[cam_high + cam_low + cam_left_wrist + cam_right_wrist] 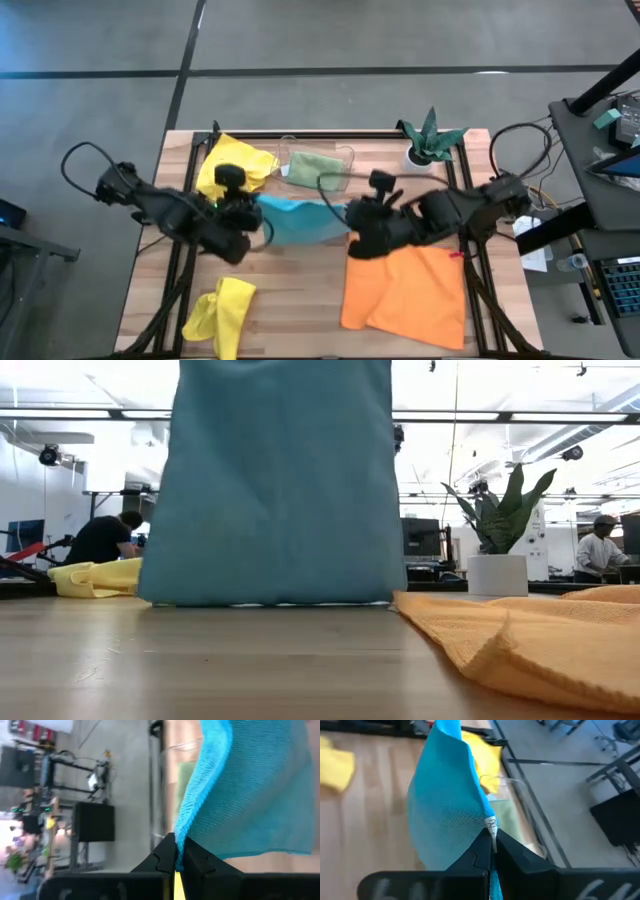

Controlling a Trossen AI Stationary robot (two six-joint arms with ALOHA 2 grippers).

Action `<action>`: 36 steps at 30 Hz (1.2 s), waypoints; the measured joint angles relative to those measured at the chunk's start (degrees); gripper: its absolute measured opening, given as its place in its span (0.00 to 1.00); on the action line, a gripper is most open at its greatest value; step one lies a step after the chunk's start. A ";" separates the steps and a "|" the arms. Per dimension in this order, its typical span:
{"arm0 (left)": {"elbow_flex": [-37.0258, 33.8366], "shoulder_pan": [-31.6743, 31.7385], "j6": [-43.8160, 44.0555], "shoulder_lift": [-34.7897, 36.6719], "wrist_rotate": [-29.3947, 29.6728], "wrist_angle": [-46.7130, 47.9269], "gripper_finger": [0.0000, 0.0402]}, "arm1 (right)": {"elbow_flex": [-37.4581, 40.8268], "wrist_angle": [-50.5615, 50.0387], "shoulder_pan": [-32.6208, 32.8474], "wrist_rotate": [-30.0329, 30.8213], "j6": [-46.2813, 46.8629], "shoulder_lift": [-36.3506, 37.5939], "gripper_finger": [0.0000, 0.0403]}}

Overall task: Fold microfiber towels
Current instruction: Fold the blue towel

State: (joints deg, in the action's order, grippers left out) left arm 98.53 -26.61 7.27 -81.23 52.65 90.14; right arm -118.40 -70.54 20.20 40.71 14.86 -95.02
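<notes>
A turquoise towel (300, 221) hangs stretched between my two grippers over the middle of the table. In the low view it falls as a flat sheet (275, 480); I cannot tell whether its lower edge touches the table. My left gripper (255, 215) (176, 862) is shut on its left upper end and my right gripper (352, 228) (491, 851) on its right upper end. A yellow towel (236, 167) lies crumpled at the back left, and another (222, 314) at the front left. An orange towel (405, 291) lies spread at the front right. A sage green towel (314, 167) rests in a clear tray. My left gripper pinches the turquoise towel's upper edge at one end (182, 847) between its two fingers, slanting down from the table's left. The cloth hangs below. One layer or several, I cannot tell. My right gripper pinches the towel's other upper corner, by the small white label (492, 826), between its two fingers, slanting down from the table's right. The cloth hangs below.
The clear tray (345, 156) stands at the back middle. A small plant in a white pot (430, 140) stands at the back right. Bare wood shows in the front middle (300, 300). People sit in the room beyond the table.
</notes>
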 joint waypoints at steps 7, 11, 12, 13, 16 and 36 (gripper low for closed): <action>2.90 8.94 -7.92 2.96 1.31 -0.13 0.00 | -5.35 0.04 -5.04 0.00 -4.36 0.00 0.02; 5.76 12.18 -11.28 3.72 1.47 -0.67 0.00 | -8.21 0.16 -6.79 -0.02 -5.97 0.00 0.02; 6.63 12.60 -11.98 3.78 1.57 -0.70 0.00 | -8.76 0.12 -7.13 -0.02 -6.28 0.00 0.02; 7.61 12.89 -12.31 3.80 1.68 -0.75 0.00 | -9.29 0.14 -7.42 -0.02 -6.52 0.00 0.02; 10.07 13.05 -12.40 3.83 1.87 -1.51 0.00 | -10.36 0.13 -7.73 0.00 -6.59 0.00 0.02; -4.46 5.45 -0.87 3.54 -5.27 -1.26 0.00 | 2.36 -2.88 1.34 -0.70 2.87 -0.28 0.02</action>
State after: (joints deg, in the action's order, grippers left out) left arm 94.07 -21.16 6.40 -77.69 47.38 88.89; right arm -116.04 -73.42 21.54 40.01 17.74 -95.31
